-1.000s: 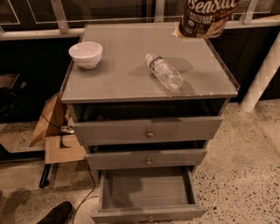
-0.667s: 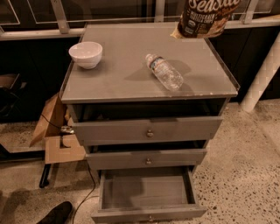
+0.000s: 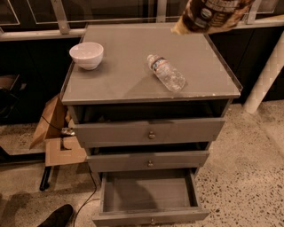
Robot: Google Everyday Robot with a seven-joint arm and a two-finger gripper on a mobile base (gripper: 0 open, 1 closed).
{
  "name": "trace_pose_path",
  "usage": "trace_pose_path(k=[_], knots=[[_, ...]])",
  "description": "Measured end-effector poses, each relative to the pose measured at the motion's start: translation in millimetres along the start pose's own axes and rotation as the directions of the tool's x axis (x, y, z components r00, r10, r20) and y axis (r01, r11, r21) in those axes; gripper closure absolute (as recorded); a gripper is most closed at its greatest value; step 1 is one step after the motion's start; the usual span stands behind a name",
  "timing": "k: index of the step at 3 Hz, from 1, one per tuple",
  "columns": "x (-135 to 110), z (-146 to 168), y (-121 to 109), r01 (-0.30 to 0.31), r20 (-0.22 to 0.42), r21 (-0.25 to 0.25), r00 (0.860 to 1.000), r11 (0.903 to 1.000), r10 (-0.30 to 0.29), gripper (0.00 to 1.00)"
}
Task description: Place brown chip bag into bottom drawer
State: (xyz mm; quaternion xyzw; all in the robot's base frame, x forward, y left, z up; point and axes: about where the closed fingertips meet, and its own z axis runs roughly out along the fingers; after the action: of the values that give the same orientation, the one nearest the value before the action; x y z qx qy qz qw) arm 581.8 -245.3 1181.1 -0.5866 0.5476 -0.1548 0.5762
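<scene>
The brown chip bag (image 3: 213,15) hangs at the top edge, above the cabinet's (image 3: 128,80) back right corner. The gripper is shut. The bottom drawer (image 3: 148,195) stands open.

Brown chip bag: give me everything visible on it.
Only the lower part of the brown chip bag shows, cut off by the top edge of the camera view. It looks like crinkly, glossy foil, mostly dark brown with pale lettering and a round badge, yellow-cream at its lower left corner. It hangs tilted over the back right of the cabinet top, apparently clear of it, well behind the water bottle.
</scene>
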Motion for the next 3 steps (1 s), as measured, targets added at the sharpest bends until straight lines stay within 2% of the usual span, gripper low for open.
trace_pose_path(k=[1,2,3], knots=[[-21,-36,7,-0.076,0.188,-0.069,0.978,0.9947,0.088,1.0],[-44,-48,15,-0.07,0.269,-0.125,0.958,0.9896,0.102,1.0],[-40,-46,18,-0.045,0.281,-0.14,0.956,0.9891,0.083,1.0]])
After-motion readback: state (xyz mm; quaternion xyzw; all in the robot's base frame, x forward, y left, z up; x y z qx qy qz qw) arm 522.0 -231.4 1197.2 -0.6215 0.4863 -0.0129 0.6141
